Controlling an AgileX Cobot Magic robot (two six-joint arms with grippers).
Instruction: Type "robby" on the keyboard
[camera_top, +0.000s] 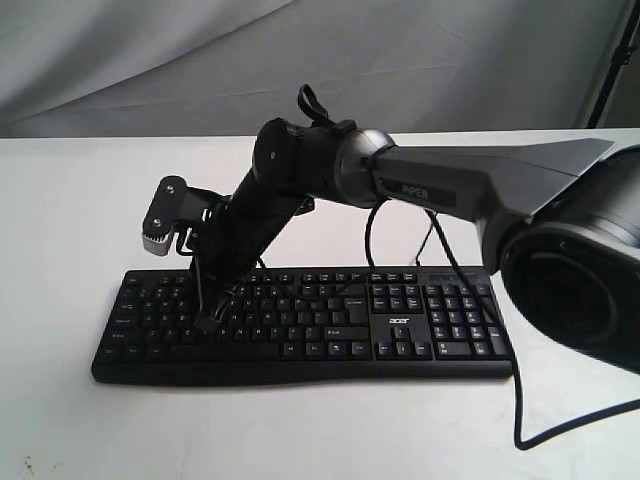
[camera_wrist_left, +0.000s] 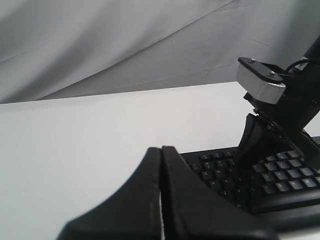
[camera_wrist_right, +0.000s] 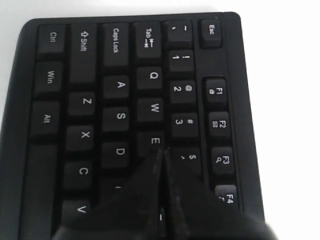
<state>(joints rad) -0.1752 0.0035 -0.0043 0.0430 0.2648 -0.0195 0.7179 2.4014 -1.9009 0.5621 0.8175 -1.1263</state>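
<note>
The black keyboard (camera_top: 330, 300) lies across the white table, its "acer" logo (camera_top: 398, 319) beside the number pad. My right arm reaches across it to the left half. The right gripper (camera_top: 205, 322) is shut, tips pointing down at the letter keys. In the right wrist view the right gripper (camera_wrist_right: 162, 151) has its tips at the edge between the E key (camera_wrist_right: 154, 141) and the 4 key, with the keys beyond E hidden under the fingers. The left gripper (camera_wrist_left: 161, 150) is shut and empty, off the left end of the keyboard (camera_wrist_left: 220, 167).
The keyboard's thin black cable (camera_top: 520, 400) loops over the table (camera_top: 80, 200) at the front right. A grey cloth backdrop (camera_top: 150, 60) hangs behind. The right arm's silver wrist camera (camera_wrist_left: 260, 82) stands above the keyboard's left end.
</note>
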